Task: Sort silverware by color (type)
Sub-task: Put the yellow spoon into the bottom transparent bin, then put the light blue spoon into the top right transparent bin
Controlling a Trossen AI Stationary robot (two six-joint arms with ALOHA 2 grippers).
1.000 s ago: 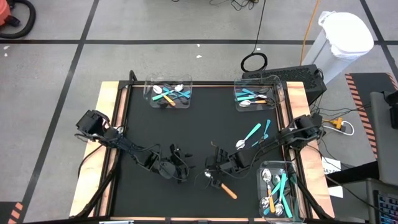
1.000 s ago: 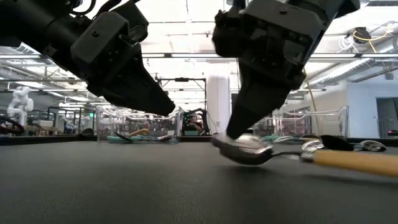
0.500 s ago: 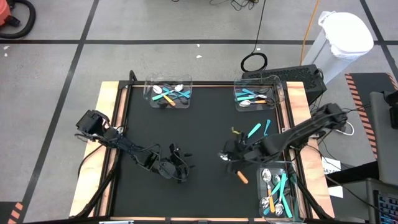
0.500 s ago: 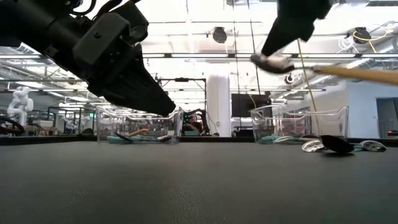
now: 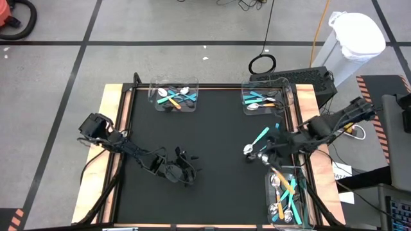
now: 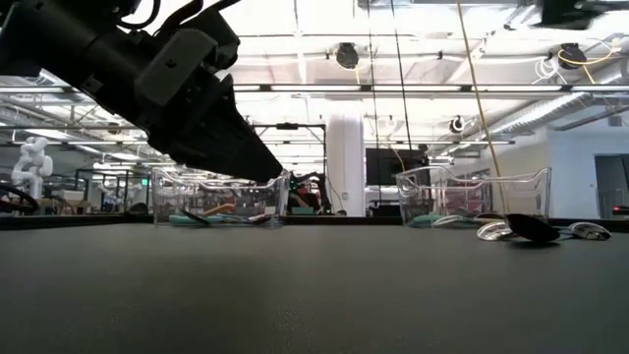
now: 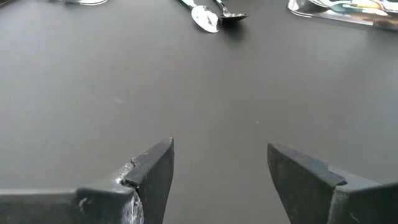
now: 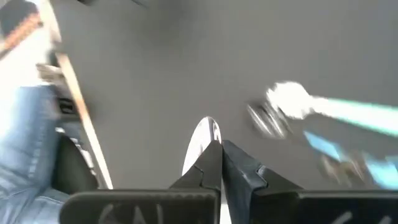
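The right gripper's [image 8: 219,163] fingers are pinched on a spoon [image 8: 204,144], its silver bowl poking out past the tips; only the wrist view shows that grip. From above, that gripper [image 5: 275,153] hangs by the table's [image 5: 192,138] right edge, just beside two loose teal spoons [image 5: 260,137] and above the near-right bin [image 5: 287,196] of mixed silverware. The left gripper's [image 7: 217,168] fingers are spread over bare black mat, near the table's middle [image 5: 180,172], with open room all around. Two more bins [image 5: 174,96] sit along the far edge.
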